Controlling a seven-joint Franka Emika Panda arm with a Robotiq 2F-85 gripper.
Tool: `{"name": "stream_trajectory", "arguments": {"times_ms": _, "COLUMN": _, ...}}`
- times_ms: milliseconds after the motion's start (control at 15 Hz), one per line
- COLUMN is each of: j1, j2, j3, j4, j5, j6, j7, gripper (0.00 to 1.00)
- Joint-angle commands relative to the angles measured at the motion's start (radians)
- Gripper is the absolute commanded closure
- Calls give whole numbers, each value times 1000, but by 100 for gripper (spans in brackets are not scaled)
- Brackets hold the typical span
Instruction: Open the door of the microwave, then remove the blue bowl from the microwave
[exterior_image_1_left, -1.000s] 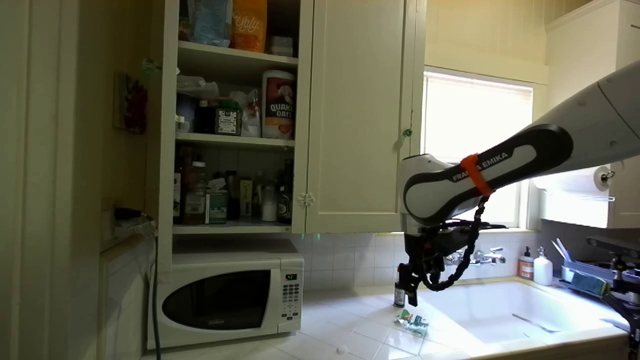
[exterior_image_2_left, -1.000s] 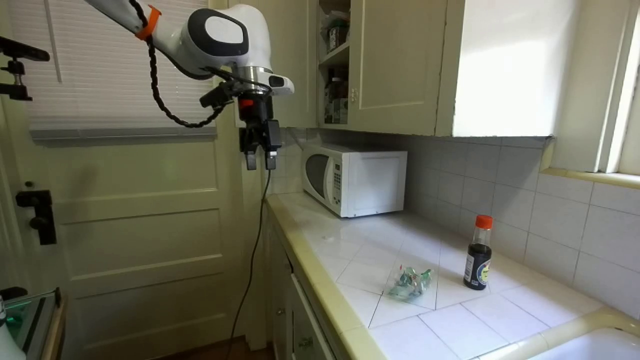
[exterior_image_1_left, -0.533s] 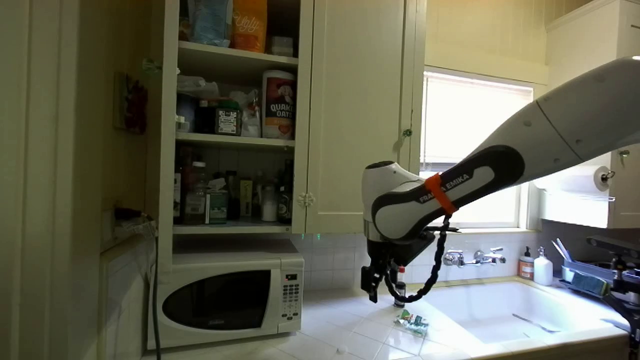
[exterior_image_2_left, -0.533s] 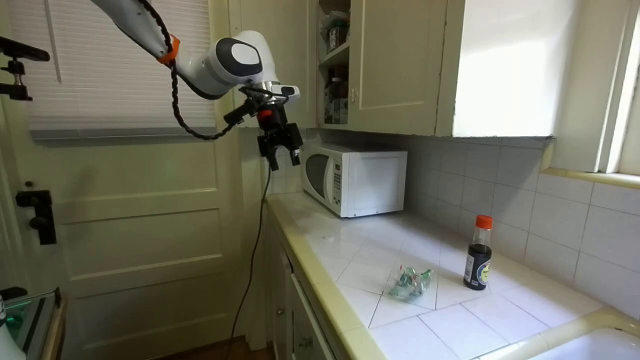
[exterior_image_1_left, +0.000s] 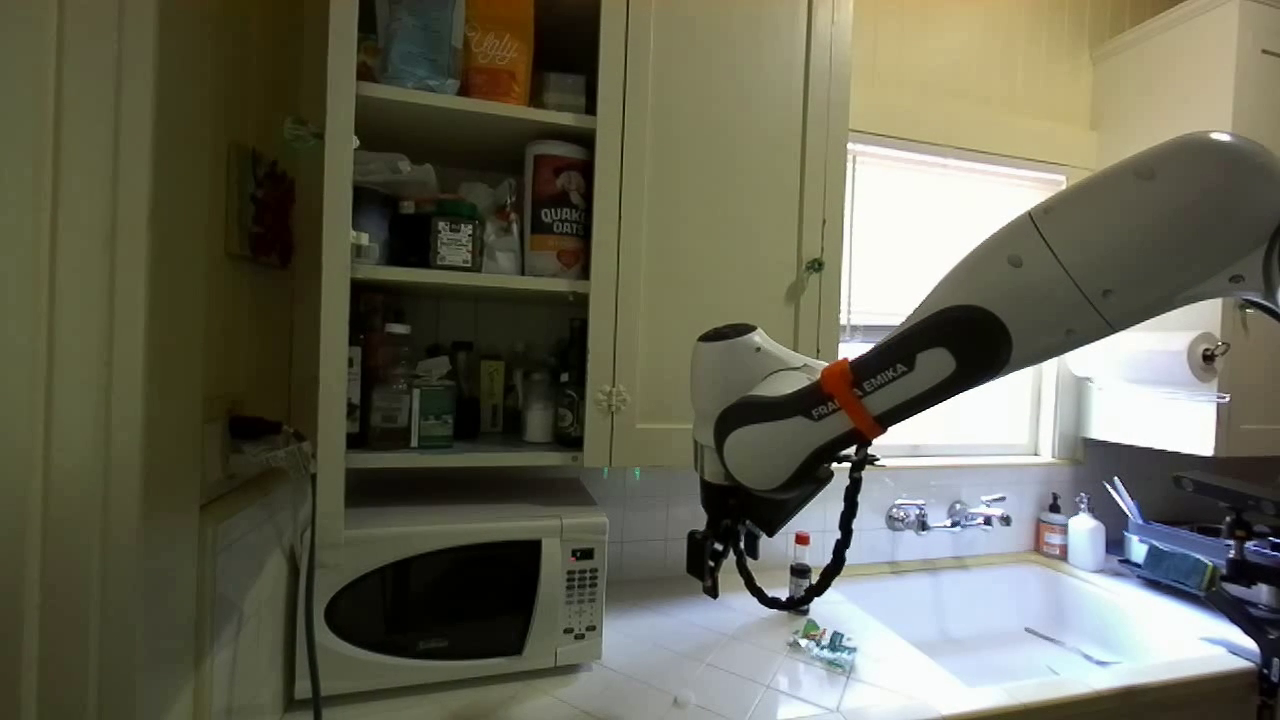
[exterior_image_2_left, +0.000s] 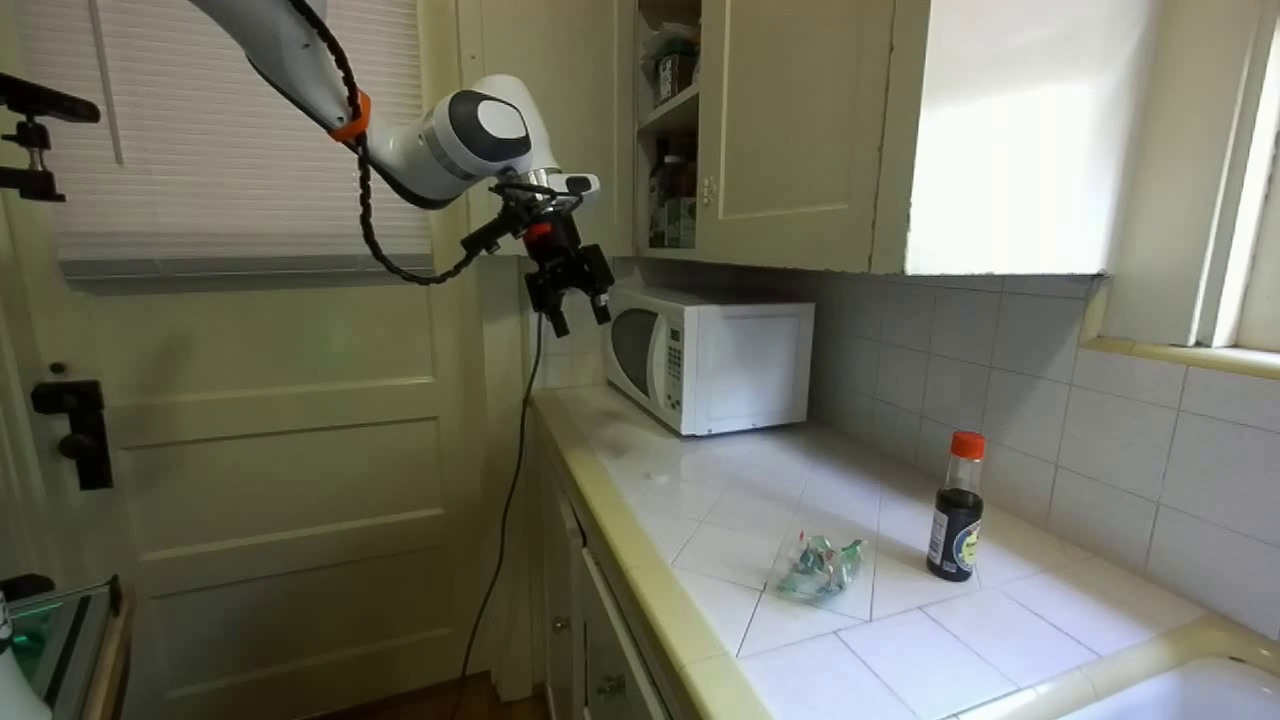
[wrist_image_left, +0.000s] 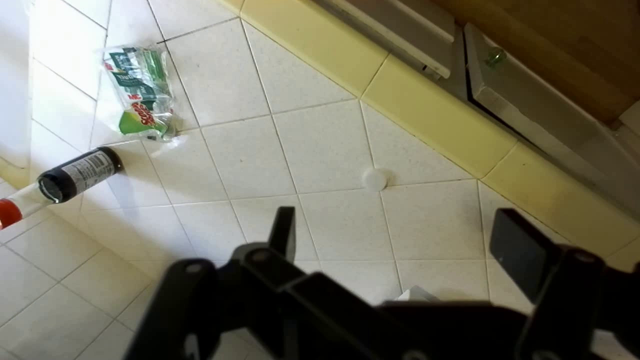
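Observation:
The white microwave (exterior_image_1_left: 582, 560) stands on the counter with its door (exterior_image_1_left: 430, 600) shut. Both also show in an exterior view, the microwave (exterior_image_2_left: 750, 370) with its door (exterior_image_2_left: 632, 345) facing left. A small corner of the microwave (wrist_image_left: 417, 294) shows at the bottom of the wrist view. The blue bowl is out of view; the door's window is dark. My gripper (wrist_image_left: 400, 222) is open, with nothing between its fingers. It hangs above the counter, tilted, to the right of the microwave in an exterior view (exterior_image_1_left: 714, 580) and near its upper front corner in an exterior view (exterior_image_2_left: 582, 322).
A red-capped bottle (exterior_image_2_left: 956, 520) and a crumpled sponge packet (exterior_image_2_left: 822, 566) lie near the sink (exterior_image_1_left: 1000, 620). A small white disc (wrist_image_left: 375, 179) sits on the tiles. The open-shelved cupboard (exterior_image_1_left: 470, 455) hangs above the microwave. A cable (exterior_image_1_left: 313, 600) runs along the microwave's left side.
The arm has moved toward the microwave, and the gripper has tilted from pointing straight down. The gripper stays open. The microwave, door, bottle and packet have not moved.

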Motion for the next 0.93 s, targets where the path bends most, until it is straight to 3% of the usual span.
{"name": "stream_trajectory", "arguments": {"times_ms": 0, "j1": 10, "j2": 0, "j3": -11, "j4": 2, "j5": 2, "j6": -3, "j7": -2, "gripper": 0}}
{"name": "stream_trajectory", "arguments": {"times_ms": 133, "j1": 8, "j2": 29, "j3": -14, "j4": 2, "j5": 32, "j6": 105, "j7": 47, "gripper": 0}}
{"name": "stream_trajectory", "arguments": {"times_ms": 467, "j1": 84, "j2": 172, "j3": -5, "j4": 112, "j5": -157, "j6": 288, "j7": 200, "gripper": 0}}
{"name": "stream_trajectory", "arguments": {"times_ms": 667, "j1": 143, "j2": 233, "j3": -23, "j4": 199, "j5": -251, "j6": 317, "j7": 210, "gripper": 0}}
{"name": "stream_trajectory", "arguments": {"times_ms": 867, "j1": 182, "j2": 301, "j3": -28, "j4": 290, "j5": -276, "j6": 293, "j7": 197, "gripper": 0}}
